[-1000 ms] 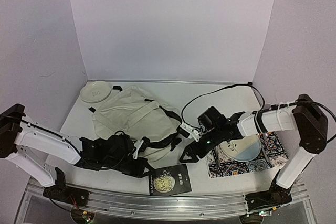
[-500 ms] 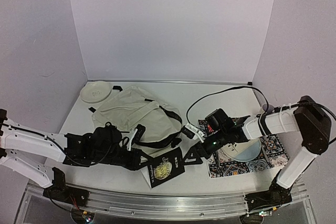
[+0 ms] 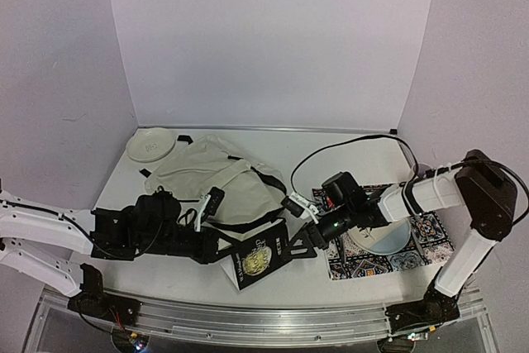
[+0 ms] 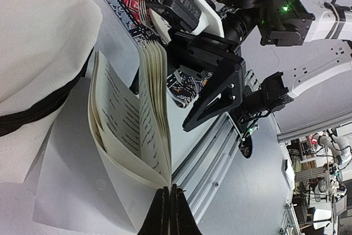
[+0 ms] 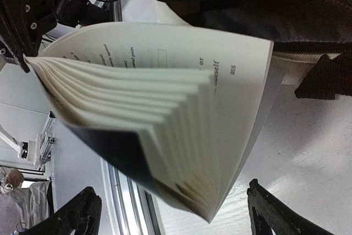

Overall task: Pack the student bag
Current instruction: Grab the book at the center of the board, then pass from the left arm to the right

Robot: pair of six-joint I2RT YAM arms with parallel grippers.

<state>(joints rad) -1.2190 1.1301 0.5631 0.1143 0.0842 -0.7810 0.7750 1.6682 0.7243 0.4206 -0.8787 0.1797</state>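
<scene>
The student bag [image 3: 216, 181], a cream backpack with black straps, lies at the left middle of the table. A black book [image 3: 261, 259] with a gold emblem is tilted up at the bag's near edge. My left gripper [image 3: 223, 252] is shut on the book's cover by the spine [image 4: 168, 182], and the pages [image 4: 124, 114] fan open above the jaws. My right gripper [image 3: 294, 226] stands open at the book's right edge. In the right wrist view the fanned pages [image 5: 165, 108] hang between its wide-apart fingertips [image 5: 269, 213], just in front of the bag's dark zipper opening [image 5: 247, 1].
A white plate [image 3: 150, 145] sits at the back left. A patterned mat [image 3: 430, 233] with a pale blue dish [image 3: 388, 239] lies at the right. A black cable [image 3: 347, 148] loops behind the right arm. An aluminium rail [image 3: 264, 316] runs along the near edge.
The book has gone from lying flat to tilted up, drawn a little towards the bag by my left gripper. My right gripper has opened wide beside the book.
</scene>
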